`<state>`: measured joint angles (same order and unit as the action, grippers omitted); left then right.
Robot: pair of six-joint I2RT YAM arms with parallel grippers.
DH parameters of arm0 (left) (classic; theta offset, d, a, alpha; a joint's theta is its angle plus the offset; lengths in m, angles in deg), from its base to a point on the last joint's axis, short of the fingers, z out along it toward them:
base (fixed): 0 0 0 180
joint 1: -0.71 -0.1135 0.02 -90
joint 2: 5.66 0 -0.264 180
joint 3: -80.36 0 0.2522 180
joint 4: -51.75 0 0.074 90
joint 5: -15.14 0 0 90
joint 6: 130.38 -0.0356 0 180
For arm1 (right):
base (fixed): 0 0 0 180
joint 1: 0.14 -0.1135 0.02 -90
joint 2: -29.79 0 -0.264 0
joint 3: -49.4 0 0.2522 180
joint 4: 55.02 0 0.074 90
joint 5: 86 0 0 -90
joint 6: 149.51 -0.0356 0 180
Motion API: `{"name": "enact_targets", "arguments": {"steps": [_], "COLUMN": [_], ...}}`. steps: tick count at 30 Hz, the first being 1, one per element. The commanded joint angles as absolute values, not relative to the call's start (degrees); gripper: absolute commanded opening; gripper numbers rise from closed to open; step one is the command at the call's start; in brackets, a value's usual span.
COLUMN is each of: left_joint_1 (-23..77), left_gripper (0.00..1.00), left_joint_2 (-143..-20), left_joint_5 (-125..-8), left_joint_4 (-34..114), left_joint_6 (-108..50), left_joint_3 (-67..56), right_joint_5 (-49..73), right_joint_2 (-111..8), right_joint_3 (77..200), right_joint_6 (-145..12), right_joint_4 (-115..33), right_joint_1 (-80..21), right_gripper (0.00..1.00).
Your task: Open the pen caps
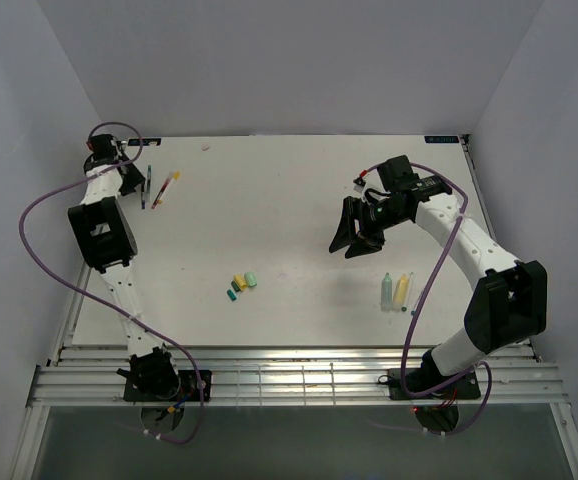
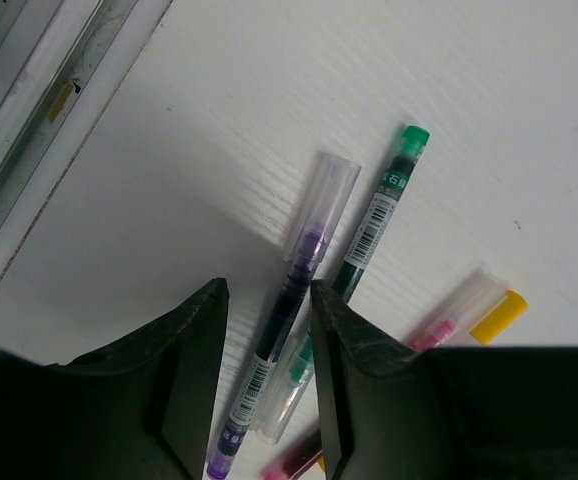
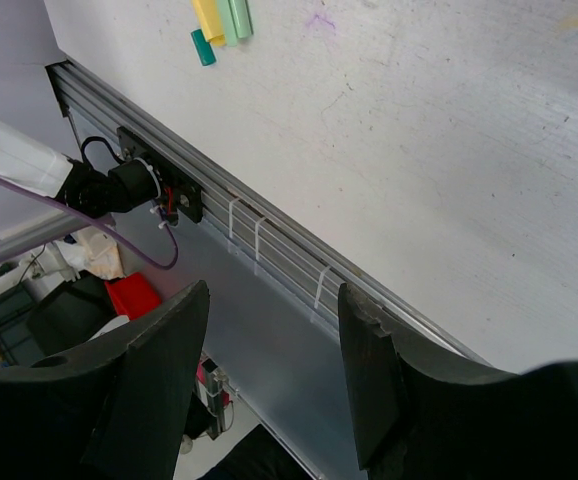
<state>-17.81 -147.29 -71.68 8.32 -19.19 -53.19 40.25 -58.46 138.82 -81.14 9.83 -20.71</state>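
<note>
Nearest the arm bases, the pen caps [image 1: 241,285] lie loose in one small cluster on the white table [image 1: 299,190]. There is one yellow and one light green. The teal bits look like two, though they are too small to count surely. Well apart to their right, two marker barrels [image 1: 394,291] lie side by side, one pale green and one yellow. Farther in, the right gripper [image 1: 346,248] hangs above the table, its fingers spread with nothing between them. Farthest, by the far left corner, the left gripper [image 2: 268,290] points down over the pens [image 1: 149,188]. Its wrist view shows at least four:
- a purple-ink pen [image 2: 304,250] with a clear cap
- a green-ended pen [image 2: 381,205]
- a pink pen [image 2: 449,318] with a clear cap
- a yellow-ended pen [image 2: 287,390], partly hidden behind a finger

The fingers stand apart on either side of the purple-ink pen, with gaps on both sides, and grip nothing.
</note>
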Motion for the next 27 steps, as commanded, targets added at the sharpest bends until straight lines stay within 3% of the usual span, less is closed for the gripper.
{"name": "enact_targets", "arguments": {"steps": [1, 10, 16, 22, 27], "left_joint_1": [-16.8, -14.4, -14.1, -14.1, -14.1], "left_gripper": [0.47, 0.37, 0.26, 0.00, 0.00], "left_joint_2": [-145.4, -144.8, -142.5, -140.1, -136.0], "left_joint_5": [-74.0, -82.1, -82.9, -84.1, -88.1], "left_joint_4": [6.4, 4.6, 4.9, 4.9, 2.6], "left_joint_6": [-20.9, -26.3, -24.8, -22.5, -20.0], "left_joint_3": [-50.9, -46.5, -40.7, -35.4, -34.3], "right_joint_5": [41.5, 40.7, 40.2, 39.8, 39.2], "right_joint_2": [-56.7, -54.7, -53.1, -51.7, -50.3], "right_joint_3": [140.0, 139.1, 138.5, 138.1, 137.8], "right_joint_6": [-80.4, -80.8, -81.1, -81.0, -80.9], "right_joint_4": [10.6, 10.6, 10.6, 11.2, 11.2], "right_joint_1": [-20.4, -20.3, -20.4, -20.2, -20.3], "right_gripper": [0.61, 0.61, 0.61, 0.61, 0.61]}}
